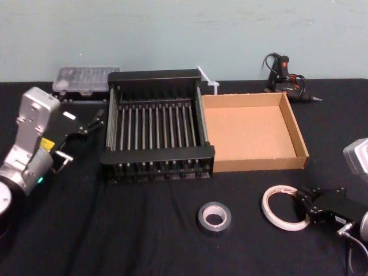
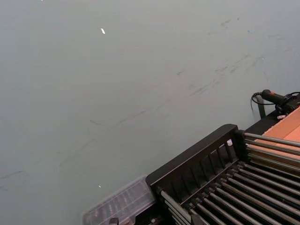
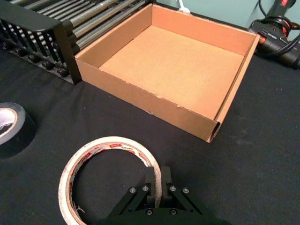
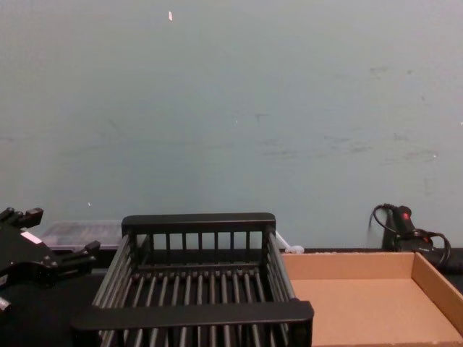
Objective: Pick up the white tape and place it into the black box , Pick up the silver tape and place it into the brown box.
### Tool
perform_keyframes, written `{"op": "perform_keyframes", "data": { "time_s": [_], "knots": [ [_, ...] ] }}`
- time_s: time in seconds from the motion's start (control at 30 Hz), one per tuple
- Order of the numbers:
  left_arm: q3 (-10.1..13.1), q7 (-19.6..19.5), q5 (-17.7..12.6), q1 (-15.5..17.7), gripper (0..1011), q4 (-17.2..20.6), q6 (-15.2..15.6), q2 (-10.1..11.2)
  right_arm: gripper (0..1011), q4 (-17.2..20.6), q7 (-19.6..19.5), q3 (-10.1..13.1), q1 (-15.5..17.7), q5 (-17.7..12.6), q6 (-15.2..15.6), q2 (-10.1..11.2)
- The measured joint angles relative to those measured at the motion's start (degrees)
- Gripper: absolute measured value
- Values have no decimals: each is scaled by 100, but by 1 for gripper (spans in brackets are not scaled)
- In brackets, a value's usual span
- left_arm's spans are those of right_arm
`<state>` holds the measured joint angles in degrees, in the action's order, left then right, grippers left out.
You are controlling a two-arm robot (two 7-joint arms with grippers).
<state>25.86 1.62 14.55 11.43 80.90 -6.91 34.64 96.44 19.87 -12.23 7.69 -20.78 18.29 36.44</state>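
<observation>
A black-covered table (image 1: 144,230) before a pale green wall, with the right gripper (image 3: 158,187) pinched on the rim of the white tape (image 1: 283,207).

The white tape lies flat at the near right, its wall clamped between the narrow fingers. The silver tape (image 1: 214,217) lies just left of it, apart. Beyond them the brown box (image 1: 250,133) sits touching the black box (image 1: 156,132) on its left. The left gripper (image 1: 92,122) hovers beside the black box's left wall, fingers spread and holding nothing.
</observation>
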Motion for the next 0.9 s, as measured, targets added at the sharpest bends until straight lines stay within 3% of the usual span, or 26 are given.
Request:
{"op": "perform_keyframes", "data": {
  "time_s": [0.6,0.9],
  "knots": [
    [0,0,0,0,1001,0,0,0,79,388,78,248,76,-163,-145,-16],
    [0,0,0,0,1001,0,0,0,79,384,15,261,-209,-204,-196,-117]
  ]
}}
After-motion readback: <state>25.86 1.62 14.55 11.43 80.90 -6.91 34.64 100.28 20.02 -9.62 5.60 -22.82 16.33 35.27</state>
